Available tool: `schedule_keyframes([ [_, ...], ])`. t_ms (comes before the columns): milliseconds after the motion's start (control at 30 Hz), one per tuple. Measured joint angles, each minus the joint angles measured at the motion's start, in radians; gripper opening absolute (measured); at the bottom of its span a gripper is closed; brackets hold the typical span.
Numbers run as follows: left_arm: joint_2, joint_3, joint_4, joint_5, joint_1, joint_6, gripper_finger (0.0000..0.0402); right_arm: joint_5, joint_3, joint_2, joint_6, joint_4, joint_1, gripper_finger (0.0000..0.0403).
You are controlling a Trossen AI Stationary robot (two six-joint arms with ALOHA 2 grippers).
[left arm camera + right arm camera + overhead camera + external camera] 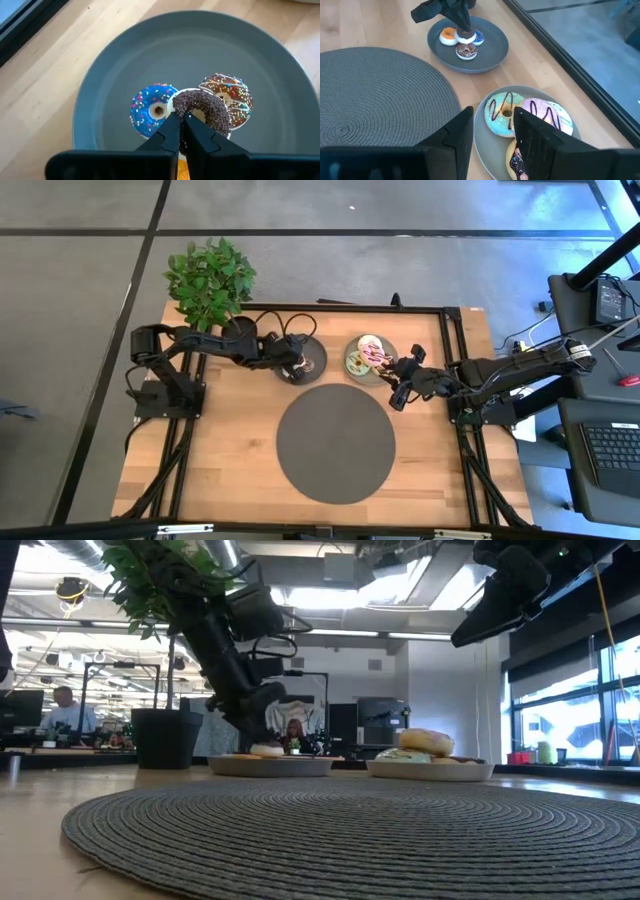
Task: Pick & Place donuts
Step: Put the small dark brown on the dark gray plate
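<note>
Left hand is reaching down over the left grey plate, upper centre of the high view, just right of the potted plant. Its fingers are shut at the rim of the chocolate-crumb donut, a little above the plate surface. That donut is sitting between a blue sprinkled donut and a chocolate donut with white drizzle and sprinkles, touching both. From the right wrist view, an orange-iced donut is also lying on this plate, beside the chocolate-crumb one.

Right hand is hovering above the near edge of the right grey plate, fingers about half apart and holding nothing. On that plate: a light-blue donut with dark drizzle, a pink donut with dark drizzle touching it, a white striped donut, and a 4th, pink-sprinkled donut partly hidden behind a finger. In the low view the pile on this plate is standing higher than the donuts on the left plate.

Large dark round woven mat is lying at centre of the wooden tabletop, near both plates, with no donut on it. A person is sitting far back in the room, left of the low view.
</note>
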Motion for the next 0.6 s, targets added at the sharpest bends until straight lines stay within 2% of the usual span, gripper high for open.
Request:
schedule_keyframes([
  [200,0.001,0.0,0.0,-0.005,0.003,-0.014,0.0011,0.0,0.0,0.0,-0.001,0.0,0.0,0.0142],
  [600,0.002,0.0,-0.001,-0.001,0.0,-0.013,0.0043,0.0,0.0,0.0,-0.003,-0.003,0.0,0.0142],
])
